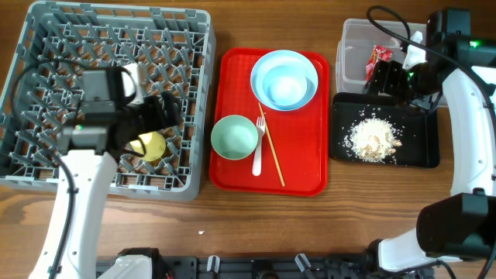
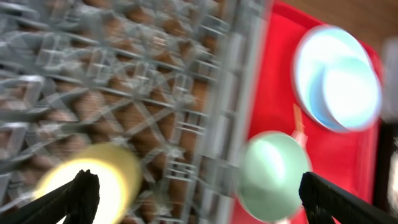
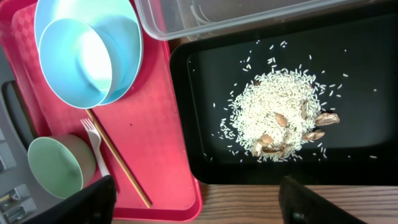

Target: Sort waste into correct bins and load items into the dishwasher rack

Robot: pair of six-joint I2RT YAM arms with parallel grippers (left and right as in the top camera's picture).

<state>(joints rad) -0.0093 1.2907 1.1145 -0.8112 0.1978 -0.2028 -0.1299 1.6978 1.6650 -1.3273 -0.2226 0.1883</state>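
Cup lies in rack — serving tray just beside it.

You've got the yellow-green cup in the grey rack; blue bowl on plate, green bowl, white fork, chopstick on the red tray; red wrapper in the clear tub; scraps heaped in the black tray.

Showing bright colours on brown wood table.
Showing yellow-green cup, grey criss-cross rack, red tray, pale blue bowl, mint green bowl, white fork, beige scraps, black tray.
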